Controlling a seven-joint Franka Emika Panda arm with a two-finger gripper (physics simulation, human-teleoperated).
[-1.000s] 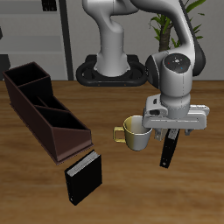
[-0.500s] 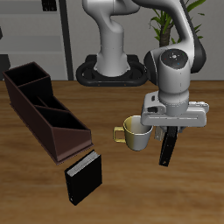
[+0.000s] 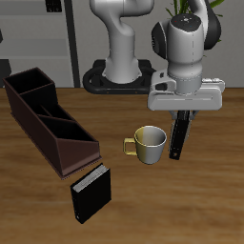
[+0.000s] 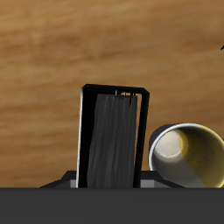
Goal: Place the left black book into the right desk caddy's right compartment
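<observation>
Gripping the left black book (image 3: 180,135) by its top edge in the hand (image 3: 185,112), long axis hanging vertical, clear above the counter (image 3: 200,210) beside the mug (image 3: 150,143). Lying well apart toward nine o'clock: right desk caddy (image 3: 43,119), with its right compartment (image 3: 76,145) at the near end, awaiting a sideways carry.

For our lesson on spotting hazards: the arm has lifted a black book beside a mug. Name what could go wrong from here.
1. The left black book hangs from the gripper close to the mug; swinging it across could clip the mug.
2. Only its top edge looks pinched, so it may tilt or slip.
3. The right desk caddy has several cells; the book could land in the wrong one.
</observation>
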